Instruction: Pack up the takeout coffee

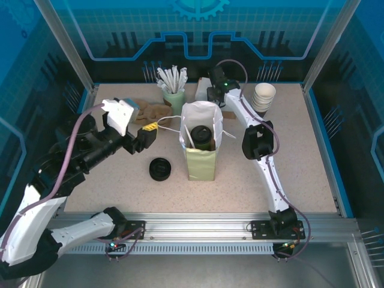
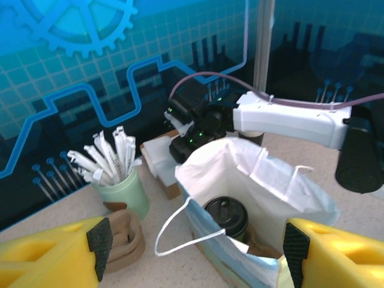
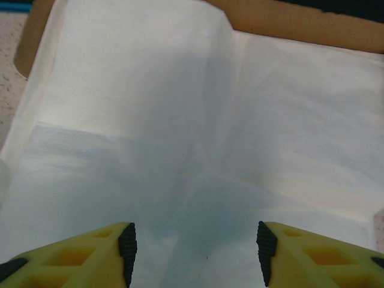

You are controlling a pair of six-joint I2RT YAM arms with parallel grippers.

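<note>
Left gripper (image 2: 198, 243), jaws wide apart and empty, faces the paper bag (image 2: 258, 180) standing mid-surface. Right gripper (image 3: 195, 249), jaws likewise parted on nothing, hovers over the white napkins behind the bag. One takeout coffee (image 2: 227, 216) stands upright inside the one bag (lid on), so packing appears essentially done. The next move probably calls for backing both arms clear without snagging a handle. Also counted: one pile of lids (image 1: 160, 168), and one cup stack (image 1: 264, 96) toward the far right corner.

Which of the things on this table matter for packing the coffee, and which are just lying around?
For the job: takeout coffee, paper bag holding it.
Lying about: black lids, stack of lidless cups, green cup of wrapped straws, white napkins.
</note>
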